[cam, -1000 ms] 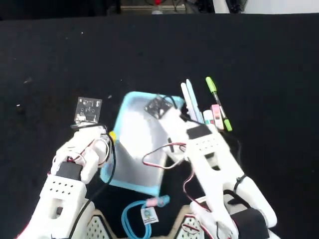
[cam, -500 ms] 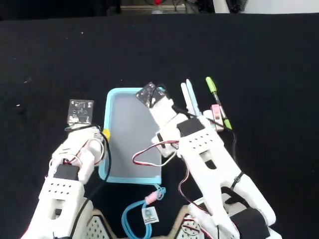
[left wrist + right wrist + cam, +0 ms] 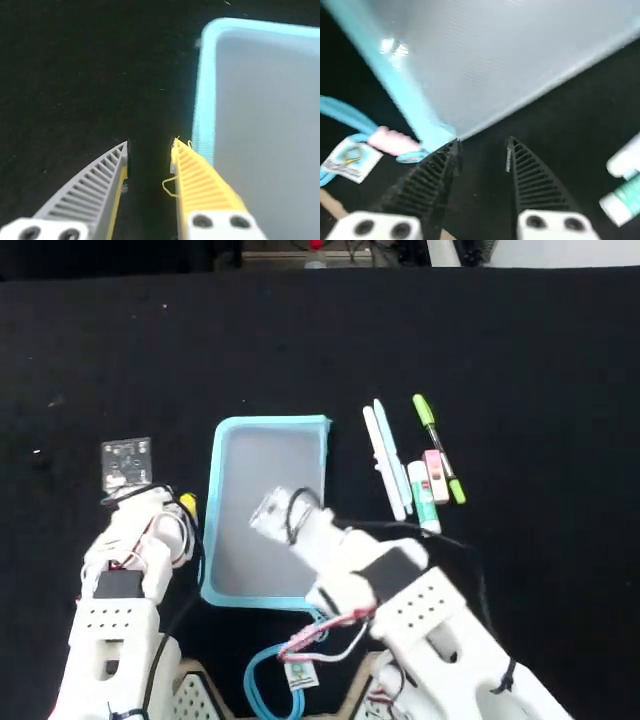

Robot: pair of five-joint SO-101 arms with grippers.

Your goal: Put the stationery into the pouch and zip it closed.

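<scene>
2 grippers, each slightly parted and empty: left gripper (image 3: 150, 150) beside the flat grey blue-trimmed pouch (image 3: 255, 465) mid-frame, right gripper (image 3: 482, 150) at its lower-right corner. I fear a nudge shoves it into the loose white pens (image 3: 383, 455) at right.

A black tabletop (image 3: 520, 340) takes up nearly the whole high view, its surface matte and cloth-like. A few pale specks (image 3: 55, 400) sit on it toward the left of the frame, with another small one (image 3: 37, 451) just below them. Beyond its far edge, along the top of the frame, a small red object (image 3: 317, 245) stands near the centre above a tan strip (image 3: 290, 257). A white surface (image 3: 560, 252) fills the upper right corner, with dark clutter (image 3: 470, 250) just to its left.
</scene>
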